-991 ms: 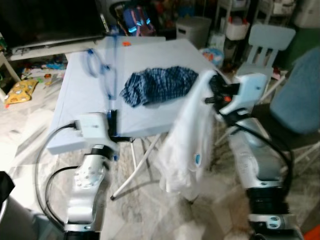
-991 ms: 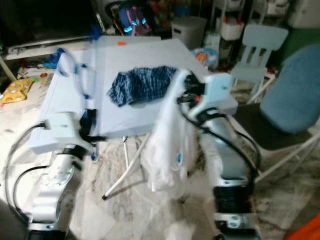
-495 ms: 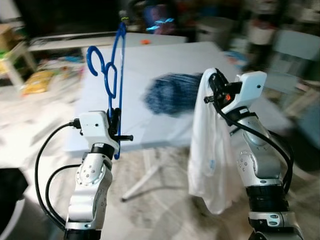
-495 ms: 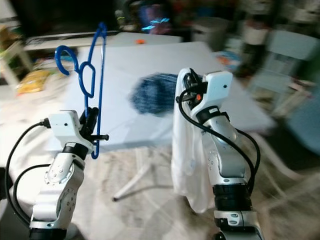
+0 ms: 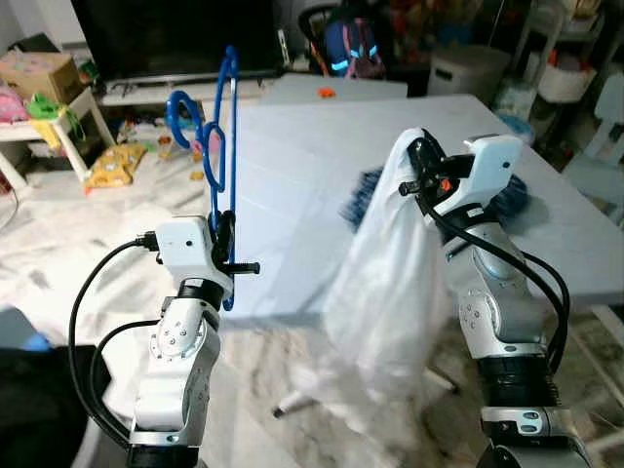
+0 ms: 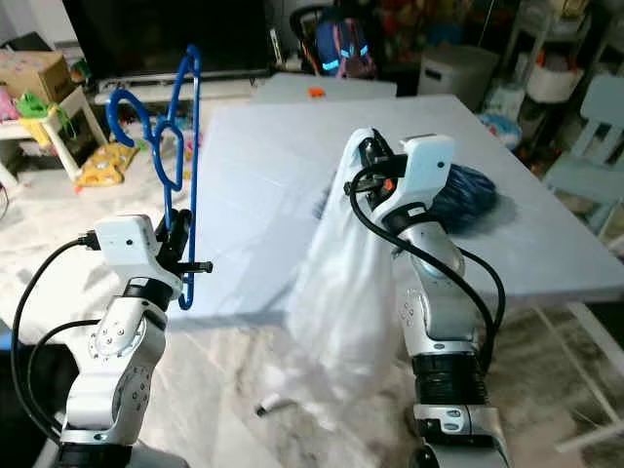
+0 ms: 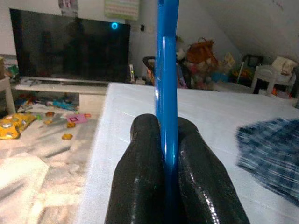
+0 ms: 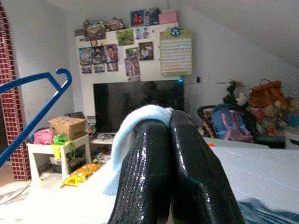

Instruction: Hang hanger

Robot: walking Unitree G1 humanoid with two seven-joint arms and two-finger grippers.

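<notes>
The view had swung leftward since a moment before, so the dark plaid cloth (image 5: 512, 190) now lay behind the right arm; both grippers kept their holds. The left gripper (image 5: 226, 239) pinched the blue plastic hanger (image 5: 222, 136) upright at the near left; the right gripper (image 5: 417, 166) clamped the pale white garment (image 5: 385, 292) hanging over the white table's (image 5: 292, 175) near edge; open floor lay left.

White folding table (image 5: 292, 175) ahead of me; blue plaid cloth (image 6: 466, 195) at my 1 o'clock; dark TV (image 5: 175, 34) at 11; yellow toy (image 5: 105, 166) on floor, 10 o'clock.
</notes>
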